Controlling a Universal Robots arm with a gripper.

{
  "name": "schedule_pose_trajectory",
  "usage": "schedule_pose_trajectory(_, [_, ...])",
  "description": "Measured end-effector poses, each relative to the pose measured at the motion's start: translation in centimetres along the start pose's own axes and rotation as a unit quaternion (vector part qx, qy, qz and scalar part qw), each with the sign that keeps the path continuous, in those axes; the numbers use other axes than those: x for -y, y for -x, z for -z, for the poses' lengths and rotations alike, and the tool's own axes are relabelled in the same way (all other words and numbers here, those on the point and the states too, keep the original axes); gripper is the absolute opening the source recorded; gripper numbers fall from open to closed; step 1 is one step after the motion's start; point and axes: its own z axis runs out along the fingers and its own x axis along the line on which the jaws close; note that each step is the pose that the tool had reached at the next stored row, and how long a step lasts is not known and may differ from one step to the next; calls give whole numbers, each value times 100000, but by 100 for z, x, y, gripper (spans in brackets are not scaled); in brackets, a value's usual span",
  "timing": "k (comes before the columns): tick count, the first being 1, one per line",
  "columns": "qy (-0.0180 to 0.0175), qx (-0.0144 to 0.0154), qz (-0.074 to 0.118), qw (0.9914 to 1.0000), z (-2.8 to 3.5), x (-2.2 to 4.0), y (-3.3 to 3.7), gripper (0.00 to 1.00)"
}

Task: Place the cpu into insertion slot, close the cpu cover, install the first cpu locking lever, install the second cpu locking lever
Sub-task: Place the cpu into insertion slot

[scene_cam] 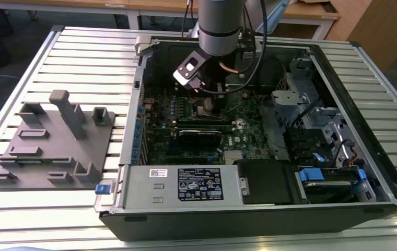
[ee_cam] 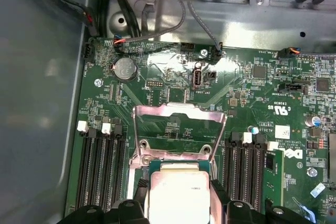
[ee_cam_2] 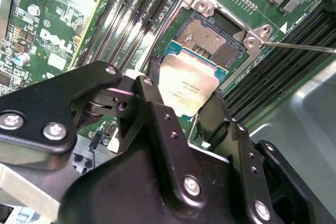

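**Q:** Where does the job stand?

**Me:** At step 1 of 4, I'd say. My gripper (ee_cam_2: 181, 94) is clamped on the cpu (ee_cam_2: 189, 85) by 2 opposite edges, silver top facing up, inside the open computer case (scene_cam: 254, 227).

**Q:** Is it seated?

**Me:** No. The insertion slot (ee_cam_2: 210, 38) lies just beyond it with its dark pin field bare, so the chip hangs near the slot's closest edge, not in it.

**Q:** And the cover?

**Me:** The cpu cover (ee_cam: 178, 110) stands tilted up on the slot's far side, towards the far edge of the green board (ee_cam: 252, 87), wide open. 1 thin lever rod (ee_cam_2: 299, 47) juts out from a slot corner, unhooked as far as I can judge. So placing, closing and both levers — all 4 steps remain.
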Motion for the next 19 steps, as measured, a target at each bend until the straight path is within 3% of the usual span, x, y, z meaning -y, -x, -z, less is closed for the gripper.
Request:
schedule_pose_trajectory(2, [-244,20,-11,100000,1,1,0,54])
schedule_pose_trajectory(6, [-255,20,-84,100000,0,0,0,54])
schedule_pose_trajectory(10, [-203,261,-2680,99964,-5,0,-1,54])
schedule_pose_trajectory(15, [-195,329,-2793,99960,-19,8,-43,54])
schedule_pose_trajectory(16, [-202,529,-2770,99960,-23,7,-63,54])
schedule_pose_trajectory(19, [-263,2204,-2616,99941,-32,5,-117,54])
